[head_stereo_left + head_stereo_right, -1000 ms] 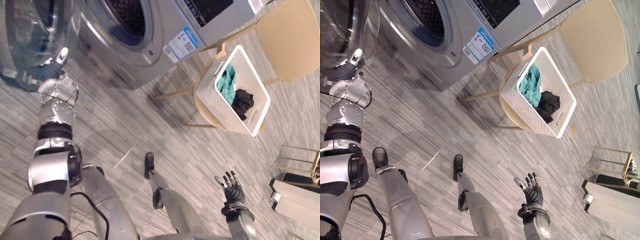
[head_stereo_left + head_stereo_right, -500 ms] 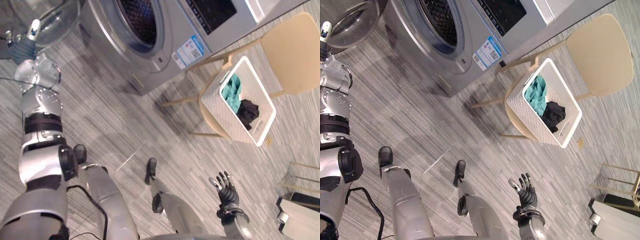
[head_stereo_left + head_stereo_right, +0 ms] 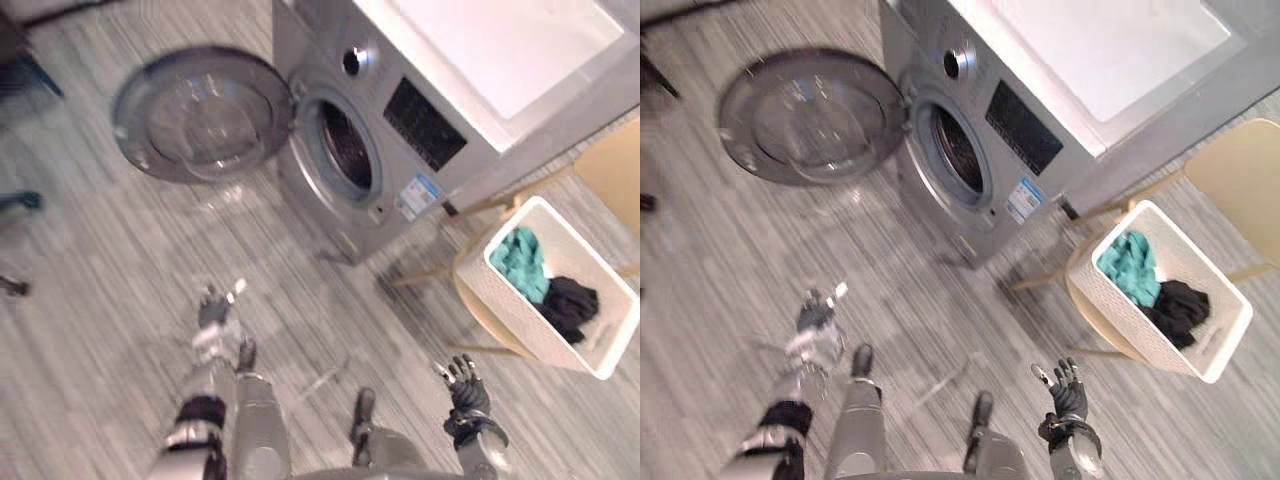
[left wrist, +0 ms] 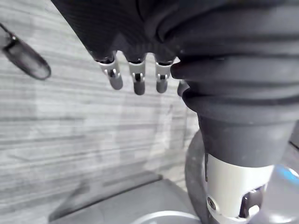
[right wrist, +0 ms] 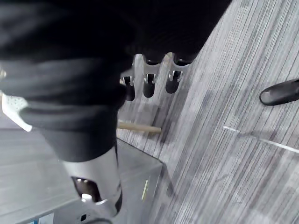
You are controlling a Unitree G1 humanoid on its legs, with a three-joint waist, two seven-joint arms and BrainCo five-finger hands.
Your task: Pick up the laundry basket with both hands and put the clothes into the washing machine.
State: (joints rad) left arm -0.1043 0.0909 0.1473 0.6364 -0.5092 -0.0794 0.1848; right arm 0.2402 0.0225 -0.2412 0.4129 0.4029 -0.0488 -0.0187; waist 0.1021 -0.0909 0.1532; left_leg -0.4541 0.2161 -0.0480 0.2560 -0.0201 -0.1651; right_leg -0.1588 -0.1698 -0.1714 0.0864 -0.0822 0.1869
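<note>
A white laundry basket rests on a tan chair at the right, holding a teal cloth and a black cloth. The grey washing machine stands behind, its round glass door swung wide to the left and the drum opening bare. My left hand hangs low over the floor in front of the machine, fingers straight and holding nothing. My right hand is open too, down near the front, well short of the basket, with its fingers above the floor.
Grey striped floor spreads between me and the machine. The chair's wooden legs reach out toward the machine's front corner. Dark furniture bits show at the far left edge.
The whole picture has shifted, so the camera moved. My left arm has pulled back from the door to hang low over the floor. The right hand is much as before.
</note>
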